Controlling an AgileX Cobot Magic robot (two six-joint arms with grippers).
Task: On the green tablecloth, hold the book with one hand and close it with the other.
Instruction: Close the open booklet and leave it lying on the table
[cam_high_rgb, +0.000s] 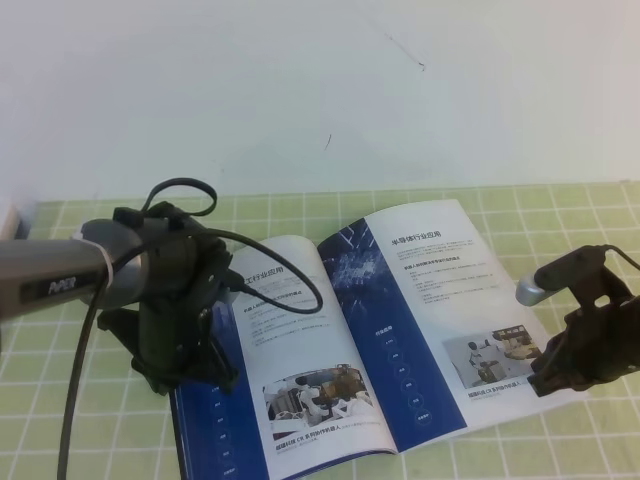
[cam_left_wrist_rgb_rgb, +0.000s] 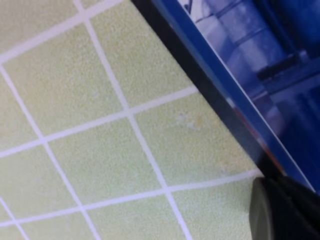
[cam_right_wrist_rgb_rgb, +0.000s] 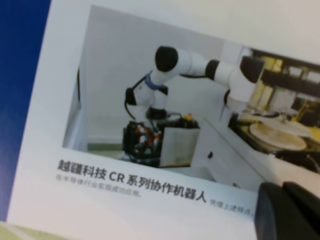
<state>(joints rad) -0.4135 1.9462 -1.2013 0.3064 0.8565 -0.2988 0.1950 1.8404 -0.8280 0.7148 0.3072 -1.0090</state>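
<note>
Lying open on the green tablecloth (cam_high_rgb: 80, 420), the book (cam_high_rgb: 420, 300) (both grippers' jaws unreadable).

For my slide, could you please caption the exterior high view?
Open book on green tablecloth, left gripper at its left edge, right gripper on the right page.
</note>
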